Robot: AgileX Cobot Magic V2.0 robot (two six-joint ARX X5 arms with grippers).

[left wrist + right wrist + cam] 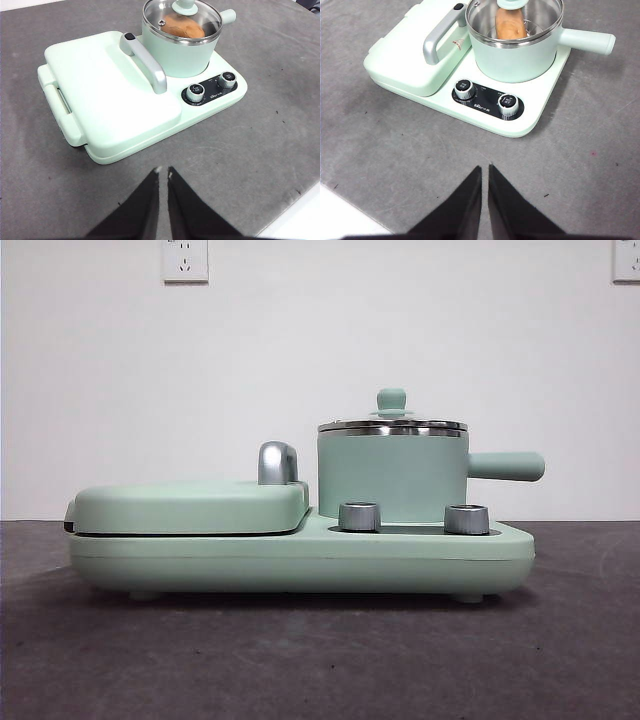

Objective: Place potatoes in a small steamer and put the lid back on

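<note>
On the cooker base [300, 555], the griddle cover [190, 505] is seen at the left end and the small steamer [392, 475] at the right end, the potato [183, 26] inside it under the lid [392, 426]. If the lid is seated unevenly on the rim, it could be dislodged by any nudge. The left gripper [163, 172] and right gripper [485, 169] are held nearly pressed together, empty, well apart from the cooker.

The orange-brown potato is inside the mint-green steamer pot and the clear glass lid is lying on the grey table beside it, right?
Not quite. The orange-brown potato is inside the mint-green steamer pot, but the clear glass lid sits on the pot's rim, as the left wrist view shows.
</note>
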